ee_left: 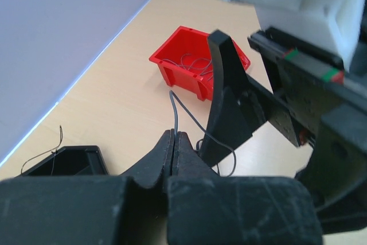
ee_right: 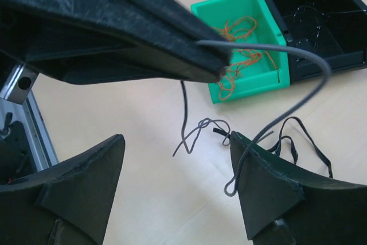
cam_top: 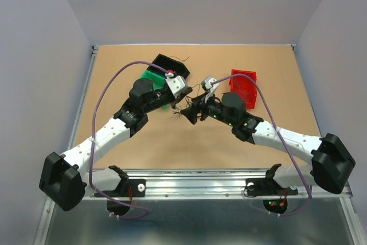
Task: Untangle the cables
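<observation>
My left gripper (ee_left: 174, 137) is shut on one thin dark grey cable (ee_left: 174, 110), which rises from the fingertips and curls right in a loop. In the right wrist view the same cable (ee_right: 321, 67) arcs out from the left gripper's fingers (ee_right: 143, 32) overhead and hangs down across my right finger (ee_right: 269, 182). My right gripper (ee_right: 176, 139) is open and holds nothing. Below it on the table lie a knotted grey cable (ee_right: 200, 127) and a black one (ee_right: 298, 136). From above, both grippers meet mid-table, left (cam_top: 176, 106) and right (cam_top: 189, 114).
A green bin (ee_right: 243, 87) holds orange wires, and next to it stands a black bin (ee_right: 321, 64) with thin black wires. A red bin (ee_left: 172, 67) with thin wires sits on the right side of the table. Purple arm cables (cam_top: 106, 96) arch over both arms.
</observation>
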### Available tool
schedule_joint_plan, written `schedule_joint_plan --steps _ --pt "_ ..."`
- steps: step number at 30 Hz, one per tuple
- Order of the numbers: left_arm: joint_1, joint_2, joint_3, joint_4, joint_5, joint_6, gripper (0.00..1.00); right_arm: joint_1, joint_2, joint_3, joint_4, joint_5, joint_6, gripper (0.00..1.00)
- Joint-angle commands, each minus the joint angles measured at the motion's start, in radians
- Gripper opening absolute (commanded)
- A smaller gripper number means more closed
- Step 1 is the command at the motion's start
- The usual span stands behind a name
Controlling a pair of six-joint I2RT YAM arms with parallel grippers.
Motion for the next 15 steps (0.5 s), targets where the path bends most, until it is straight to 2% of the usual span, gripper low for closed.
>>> schedule_joint_plan --steps 1,5,10,15 --pt "0.005 -0.013 0.048 0.003 0.01 -0.017 0.0 0.062 0.024 0.038 0.026 0.226 -0.069 0.75" --pt "0.005 0.006 0.06 -0.006 -0.008 -0.031 0.0 0.089 0.049 0.028 0.068 0.325 -0.056 0.66" --pt "0.008 0.017 0.071 -0.009 -0.034 -0.058 0.0 0.131 0.081 0.018 0.129 0.444 -0.059 0.6" --pt "0.019 0.024 0.081 -0.006 -0.036 -0.107 0.0 0.137 0.104 0.028 0.141 0.472 -0.046 0.43"
